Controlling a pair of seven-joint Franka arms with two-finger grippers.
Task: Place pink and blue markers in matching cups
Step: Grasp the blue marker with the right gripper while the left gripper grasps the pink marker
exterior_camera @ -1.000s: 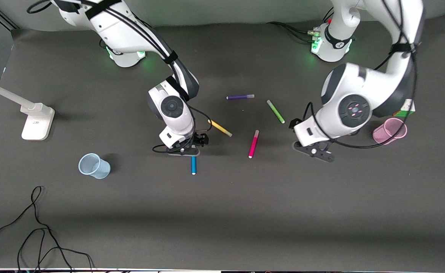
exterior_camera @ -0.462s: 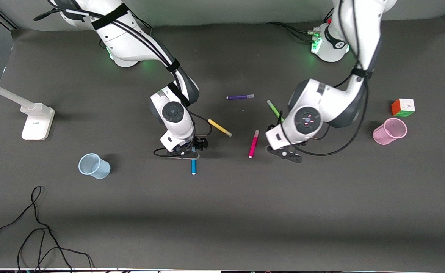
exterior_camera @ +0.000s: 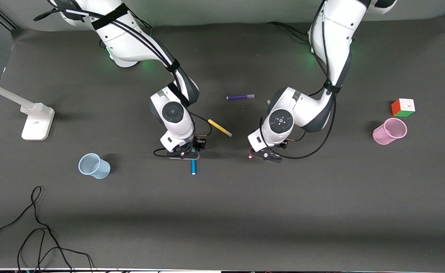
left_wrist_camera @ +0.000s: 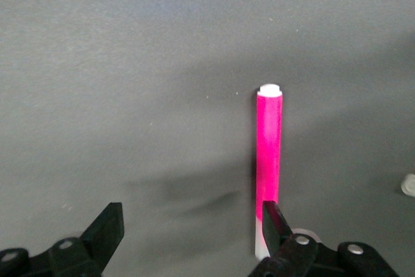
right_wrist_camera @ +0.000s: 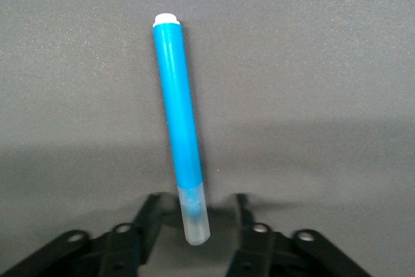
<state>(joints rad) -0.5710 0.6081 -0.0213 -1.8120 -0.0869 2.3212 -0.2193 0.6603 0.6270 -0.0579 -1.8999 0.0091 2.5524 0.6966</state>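
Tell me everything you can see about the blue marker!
The blue marker is a slim, shiny, plastic-looking stick with a white tip and a pale see-through cap. It lies flat on the dark table, white tip pointing toward the front camera. The right gripper is down over its cap end, open, one finger on each side of the cap. Whether they touch it is unclear. The blue cup stands apart, toward the right arm's end.

The left gripper (exterior_camera: 265, 156) has swung over the pink marker (left_wrist_camera: 268, 160) (fingers spread), uncovering the cube (exterior_camera: 403, 107).
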